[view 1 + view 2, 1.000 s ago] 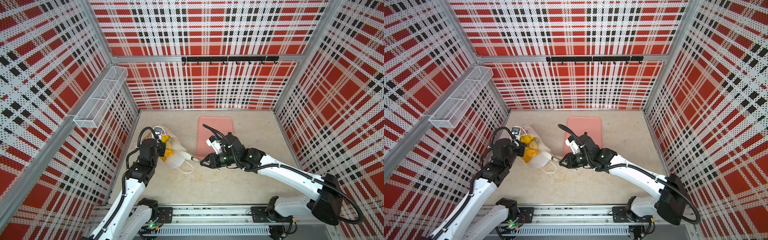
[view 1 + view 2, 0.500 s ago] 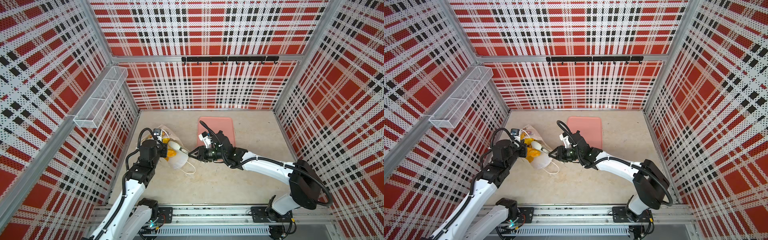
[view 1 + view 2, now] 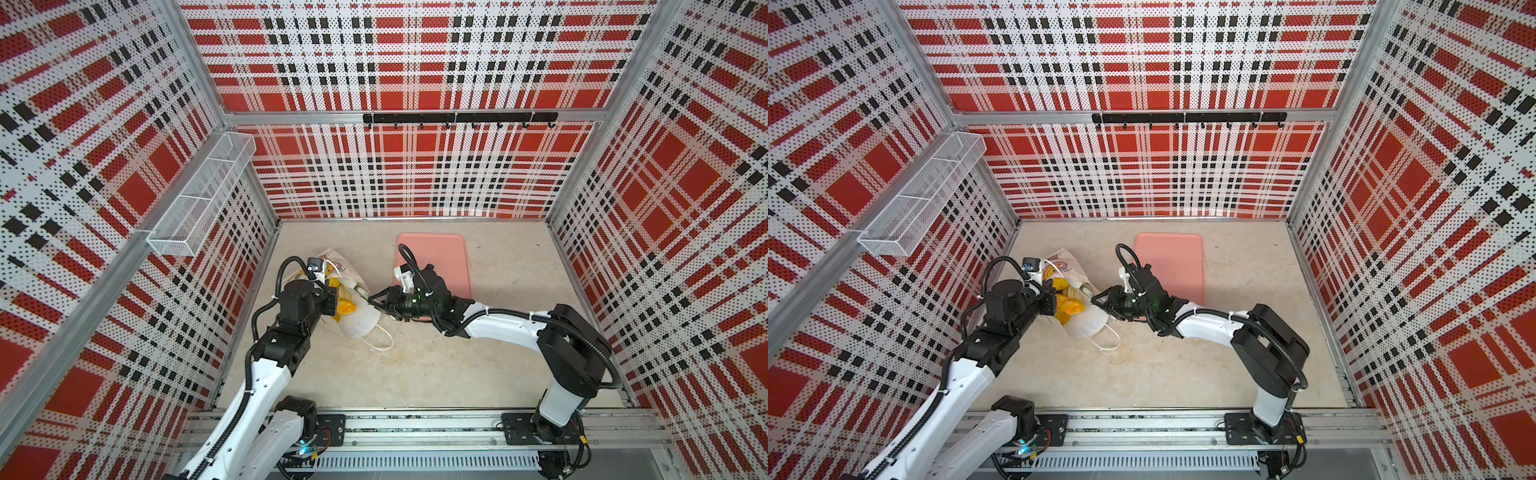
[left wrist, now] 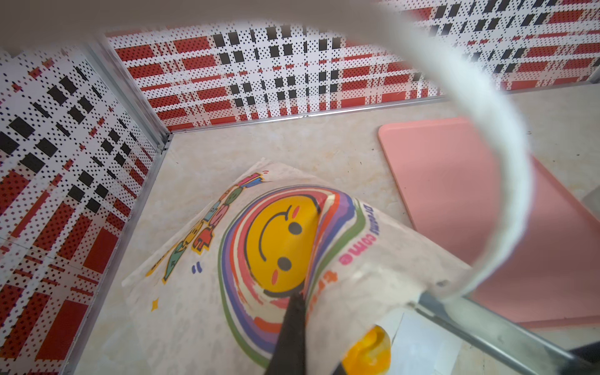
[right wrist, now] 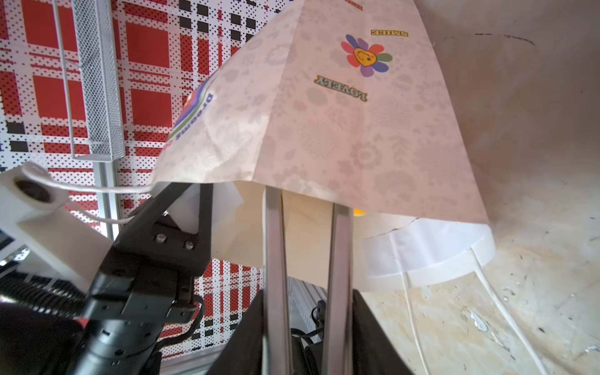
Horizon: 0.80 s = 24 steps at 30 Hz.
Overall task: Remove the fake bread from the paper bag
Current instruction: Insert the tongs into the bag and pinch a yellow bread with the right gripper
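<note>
The white paper bag (image 3: 358, 322) (image 3: 1084, 328) lies on its side at the table's left, mouth toward the middle. My left gripper (image 3: 331, 298) (image 3: 1053, 302) is shut on its upper rim; in the left wrist view a black finger (image 4: 293, 319) pinches the paper beside the rainbow smiley print (image 4: 279, 240). Yellow fake bread (image 3: 345, 308) (image 3: 1070, 307) (image 4: 370, 350) shows in the mouth. My right gripper (image 3: 364, 296) (image 3: 1091, 297) (image 5: 306, 201) reaches into that mouth. Its two metal fingers (image 5: 274, 246) stand apart and their tips are hidden under the paper (image 5: 357, 130).
A flat pink tray (image 3: 440, 257) (image 3: 1177, 257) (image 4: 454, 194) lies just behind my right wrist. One cord handle (image 3: 380, 338) (image 3: 1106, 340) trails onto the table in front of the bag. A wire basket (image 3: 203, 195) hangs on the left wall, a hook rail (image 3: 457, 118) on the back wall.
My right gripper has moved left from beside the bag into its mouth, and its fingers have spread a little. The left gripper has kept its hold on the rim.
</note>
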Each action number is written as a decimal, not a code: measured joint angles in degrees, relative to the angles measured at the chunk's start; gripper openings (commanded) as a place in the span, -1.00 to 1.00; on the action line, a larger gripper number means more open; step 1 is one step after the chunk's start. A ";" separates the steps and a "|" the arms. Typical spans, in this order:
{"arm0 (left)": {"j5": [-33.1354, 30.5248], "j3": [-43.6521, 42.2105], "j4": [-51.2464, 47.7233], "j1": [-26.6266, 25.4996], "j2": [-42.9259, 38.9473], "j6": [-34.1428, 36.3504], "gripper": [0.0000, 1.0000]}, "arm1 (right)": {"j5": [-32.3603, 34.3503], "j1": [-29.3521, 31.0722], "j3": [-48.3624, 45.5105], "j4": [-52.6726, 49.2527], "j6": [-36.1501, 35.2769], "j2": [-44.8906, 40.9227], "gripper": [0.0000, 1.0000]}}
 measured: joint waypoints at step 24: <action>1.11 -1.84 2.58 -1.88 0.00 -2.93 -1.00 | 4.13 1.16 7.67 -4.13 -0.55 5.86 -0.36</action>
